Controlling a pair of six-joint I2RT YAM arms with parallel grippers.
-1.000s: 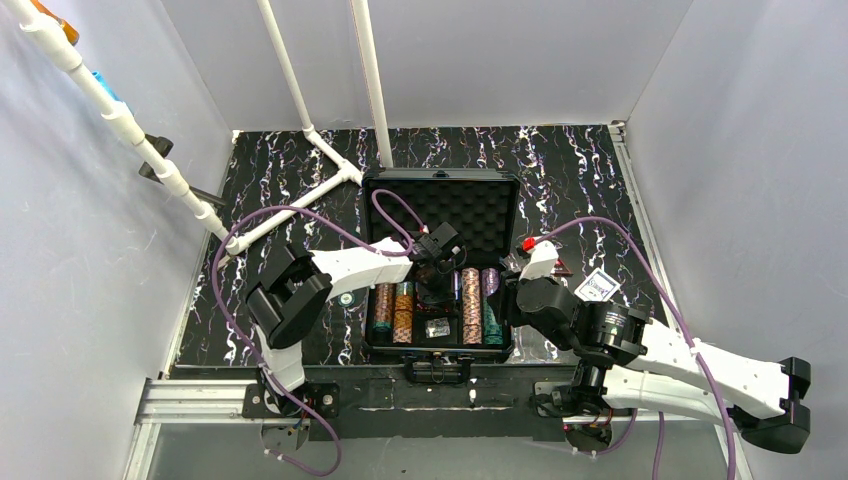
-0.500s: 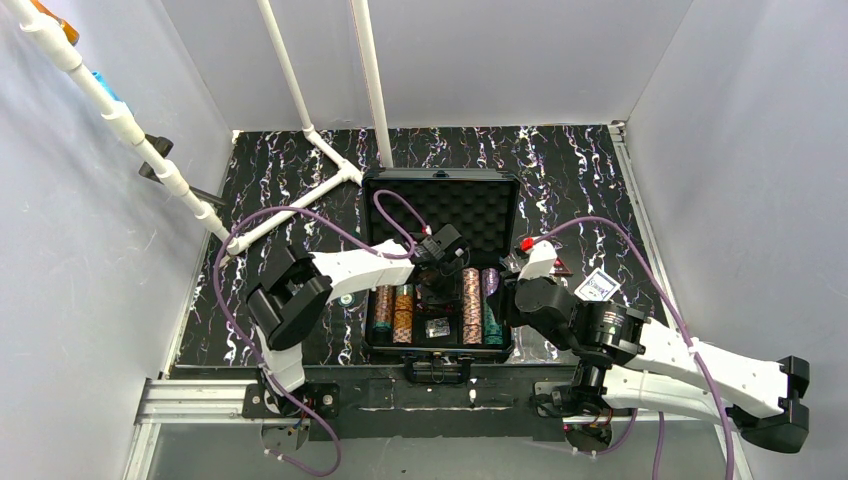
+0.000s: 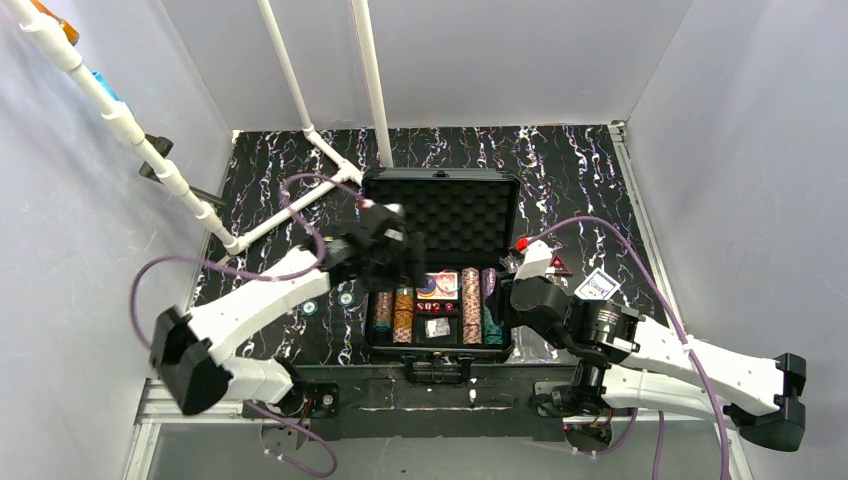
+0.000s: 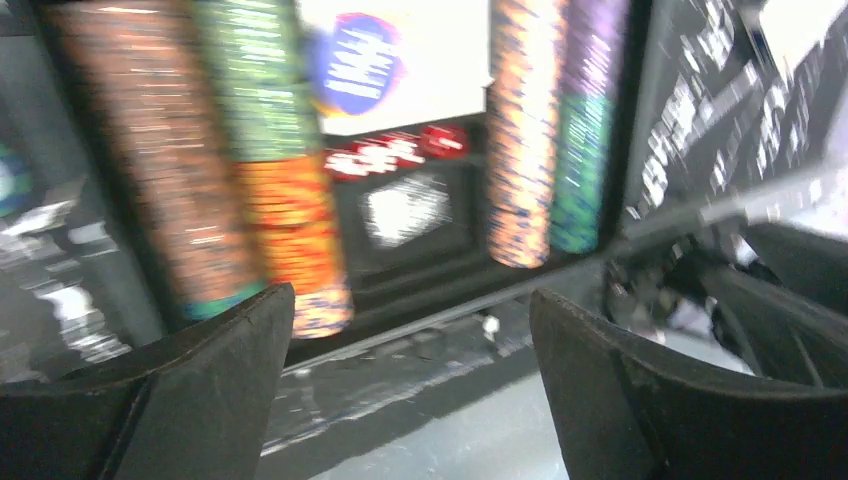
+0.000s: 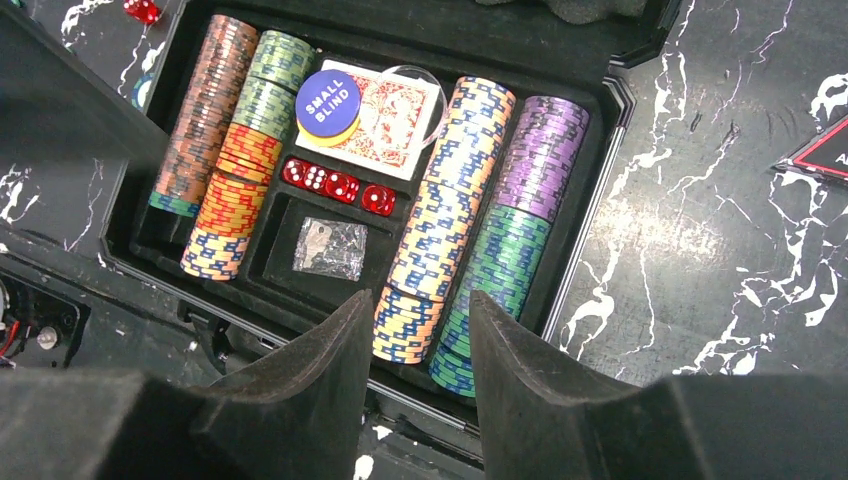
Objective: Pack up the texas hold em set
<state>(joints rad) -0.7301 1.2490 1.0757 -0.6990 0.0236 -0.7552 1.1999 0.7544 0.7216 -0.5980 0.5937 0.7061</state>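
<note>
The black case (image 3: 440, 200) of the texas hold em set lies open at mid-table, its foam lid tipped back. Rows of striped chips (image 5: 455, 210) fill its tray. Between the rows lie a card deck (image 5: 385, 120) under a blue "small blind" disc, a row of red dice (image 5: 338, 185) and a small clear bag (image 5: 330, 248). My left gripper (image 3: 398, 258) hangs over the case's left half, open and empty (image 4: 410, 300); its view is blurred. My right gripper (image 5: 420, 298) hovers over the case's near right corner (image 3: 505, 300), open with nothing between its fingers.
Right of the case, a red triangle piece (image 3: 558, 266) and another card deck (image 3: 598, 285) lie on the black marbled table. Loose chips (image 3: 345, 297) sit left of the case, and one red die (image 5: 140, 10) lies outside it. White pipes (image 3: 300, 190) run across the far left.
My left gripper has opened and pulled back to the left and away from the case's middle. The card deck with the blue disc now shows where it was. The right arm has barely moved.
</note>
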